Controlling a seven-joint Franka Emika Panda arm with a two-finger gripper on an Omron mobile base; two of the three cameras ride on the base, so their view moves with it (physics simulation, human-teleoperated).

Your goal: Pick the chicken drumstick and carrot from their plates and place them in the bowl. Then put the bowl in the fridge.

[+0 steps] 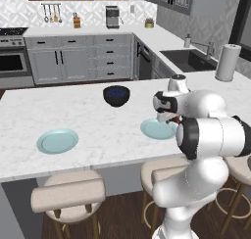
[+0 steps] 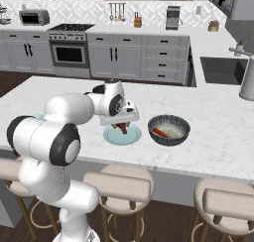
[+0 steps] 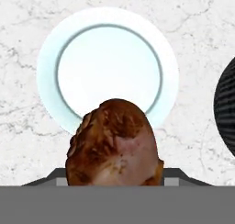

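My gripper point(image 2: 121, 125) is shut on the reddish-brown chicken drumstick point(image 3: 114, 145), holding it just above a bare teal plate point(image 3: 108, 69) near the counter's front edge. The drumstick hides the fingertips in the hand view. The black bowl point(image 2: 168, 129) stands right of that plate, and the orange carrot point(image 2: 160, 133) lies inside it. In the left base view another bowl point(image 1: 116, 96) sits farther back, the plate point(image 1: 156, 129) is under my hand, and a second bare teal plate point(image 1: 57, 141) lies at the left. The fridge is out of view.
Padded stools point(image 1: 68, 194) line the near side of the marble island point(image 1: 98, 115). A paper towel roll point(image 1: 228, 61) and a sink point(image 1: 188, 59) are at the far right. Cabinets and an oven point(image 2: 69, 52) stand along the back wall.
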